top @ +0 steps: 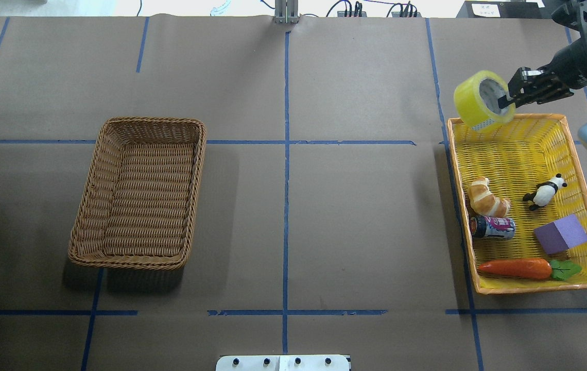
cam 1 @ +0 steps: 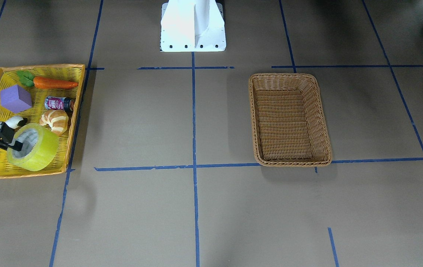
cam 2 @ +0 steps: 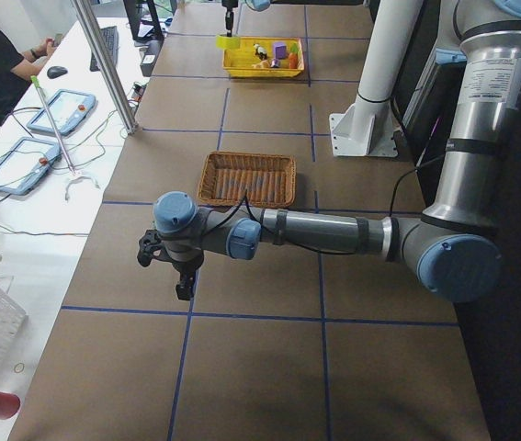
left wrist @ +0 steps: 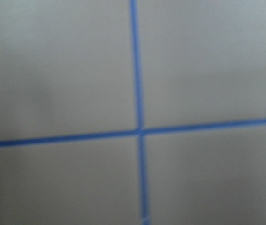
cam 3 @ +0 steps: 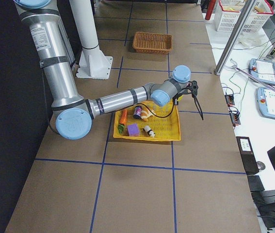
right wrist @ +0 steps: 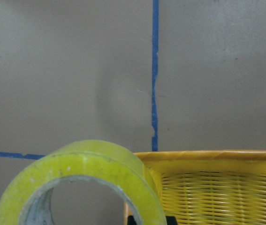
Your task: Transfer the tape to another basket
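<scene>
While the tape (top: 468,105) is gripped by the right claw (top: 505,101), with one finger reaching into the grey-white core and the roll's wall pinched, only the pick-up can be judged as done. The roll is seen tilted at the claw's tips, its wide yellow-green band translucent and smooth. It is carried just above the corner of the yellow tray (top: 520,154) under the claw, apparently clear of the weave. The carry and the release are left to do: the basket (top: 144,122) is found well apart from this claw, across the counter (top: 355,216). Beyond it the left claw (cam 2: 184,287) is hung over bare counter; whether it is open cannot be told.
</scene>
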You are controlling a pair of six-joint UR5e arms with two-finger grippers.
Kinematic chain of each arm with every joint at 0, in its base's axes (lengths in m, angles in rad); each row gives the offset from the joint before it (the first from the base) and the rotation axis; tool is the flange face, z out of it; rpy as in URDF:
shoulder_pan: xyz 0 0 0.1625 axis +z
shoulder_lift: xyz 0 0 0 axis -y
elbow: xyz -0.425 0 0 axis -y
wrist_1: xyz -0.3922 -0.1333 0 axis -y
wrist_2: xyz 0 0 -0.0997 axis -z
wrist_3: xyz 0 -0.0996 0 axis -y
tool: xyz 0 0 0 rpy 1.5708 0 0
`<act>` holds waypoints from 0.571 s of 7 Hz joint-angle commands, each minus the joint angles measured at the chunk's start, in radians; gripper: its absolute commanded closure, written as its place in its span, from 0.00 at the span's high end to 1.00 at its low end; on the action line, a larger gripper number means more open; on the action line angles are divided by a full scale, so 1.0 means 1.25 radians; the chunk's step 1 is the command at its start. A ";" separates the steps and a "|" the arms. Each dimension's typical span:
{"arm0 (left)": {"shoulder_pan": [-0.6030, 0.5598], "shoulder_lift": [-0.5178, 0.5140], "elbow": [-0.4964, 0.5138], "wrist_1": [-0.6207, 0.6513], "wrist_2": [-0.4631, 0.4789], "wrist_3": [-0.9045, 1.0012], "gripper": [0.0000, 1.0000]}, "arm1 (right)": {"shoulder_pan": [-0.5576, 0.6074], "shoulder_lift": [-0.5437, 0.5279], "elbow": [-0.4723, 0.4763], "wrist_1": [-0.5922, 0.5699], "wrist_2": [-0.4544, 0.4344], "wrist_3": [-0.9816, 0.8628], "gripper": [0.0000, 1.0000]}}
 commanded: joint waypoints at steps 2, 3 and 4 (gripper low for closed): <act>0.119 -0.082 -0.078 -0.104 -0.075 -0.381 1.00 | -0.101 0.010 0.004 0.318 -0.041 0.400 0.01; 0.193 -0.111 -0.126 -0.104 -0.071 -0.532 1.00 | -0.154 0.010 0.004 0.422 -0.112 0.517 0.01; 0.269 -0.128 -0.159 -0.131 -0.066 -0.654 1.00 | -0.203 0.009 0.002 0.527 -0.177 0.625 0.01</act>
